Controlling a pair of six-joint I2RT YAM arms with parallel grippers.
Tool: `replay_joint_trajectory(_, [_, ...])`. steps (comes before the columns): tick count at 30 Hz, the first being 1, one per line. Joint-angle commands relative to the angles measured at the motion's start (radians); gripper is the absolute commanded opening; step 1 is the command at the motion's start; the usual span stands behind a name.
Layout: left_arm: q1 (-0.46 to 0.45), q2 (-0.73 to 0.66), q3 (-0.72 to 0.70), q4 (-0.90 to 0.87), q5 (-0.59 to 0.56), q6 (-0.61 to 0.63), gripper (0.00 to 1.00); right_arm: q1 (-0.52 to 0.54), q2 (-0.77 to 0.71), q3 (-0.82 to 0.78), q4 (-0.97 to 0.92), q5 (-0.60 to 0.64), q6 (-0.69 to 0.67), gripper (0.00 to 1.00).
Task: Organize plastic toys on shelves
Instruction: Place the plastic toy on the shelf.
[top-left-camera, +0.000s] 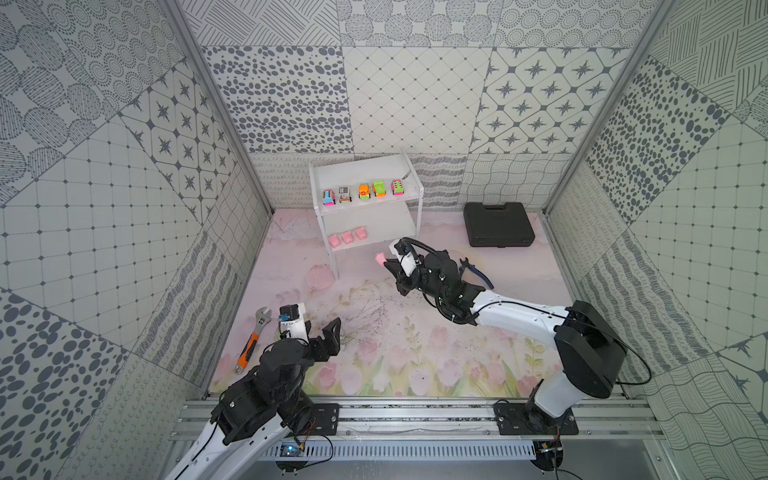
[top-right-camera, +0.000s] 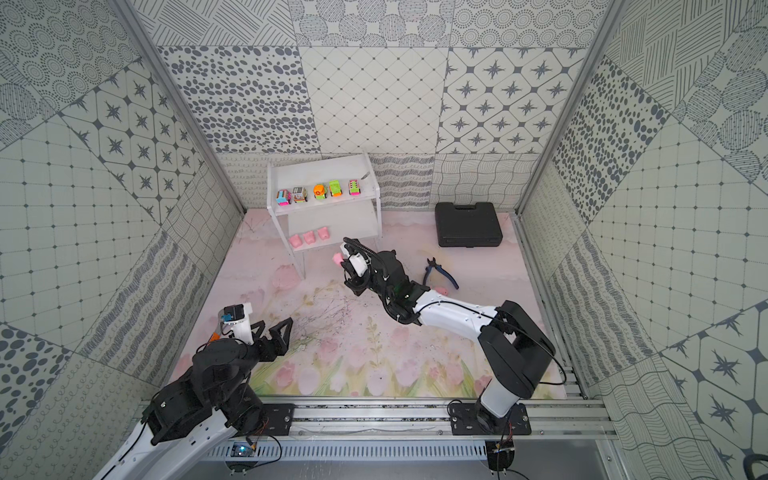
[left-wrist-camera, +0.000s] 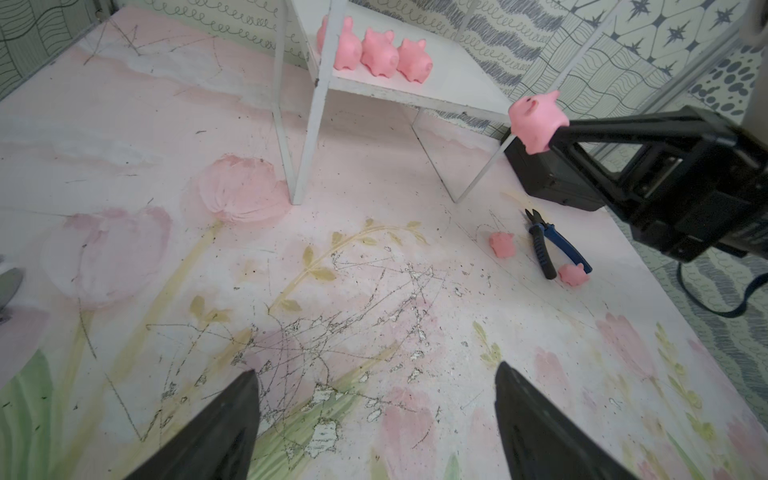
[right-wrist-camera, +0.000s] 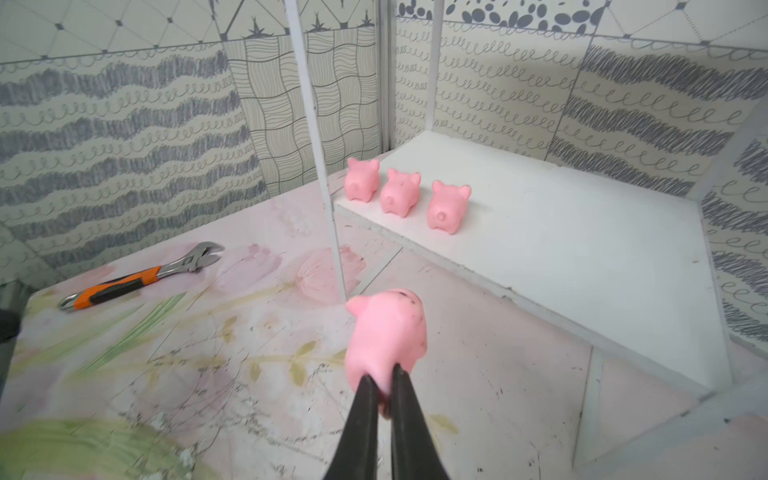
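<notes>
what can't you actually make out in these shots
- Pliers: in a top view, partly behind the right arm.
- Wrench: in a top view, only an orange sliver shows past the left arm.
- Cars: too small in both top views for detail; wrist views cut off the top shelf.
- Left claw: left wrist view shows only its tips; the edge cuts the rest.

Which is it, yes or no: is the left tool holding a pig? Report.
No, the left tool stands open and empty, while the pink pig is pinched in the right tool.
</notes>
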Motion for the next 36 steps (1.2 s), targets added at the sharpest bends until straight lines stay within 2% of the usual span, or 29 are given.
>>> replay_joint_trajectory(1, [0.001,0.010,0.010,-0.011,-0.116,-0.107,0.92,-0.003,0.101,0.086,0.130,0.101,0.020,0.08])
replay_joint_trajectory(11, [0.001,0.010,0.015,-0.025,-0.081,-0.079,0.94,-0.018,0.288,0.285,0.142,0.260,0.031,0.08])
replay_joint_trajectory(25, [0.001,-0.018,0.026,-0.066,-0.083,-0.059,0.95,-0.020,0.375,0.373,0.127,0.302,0.161,0.09])
replay_joint_trajectory(36, [0.001,-0.019,0.027,-0.066,-0.083,-0.055,0.95,-0.012,0.393,0.379,0.112,0.291,0.202,0.10])
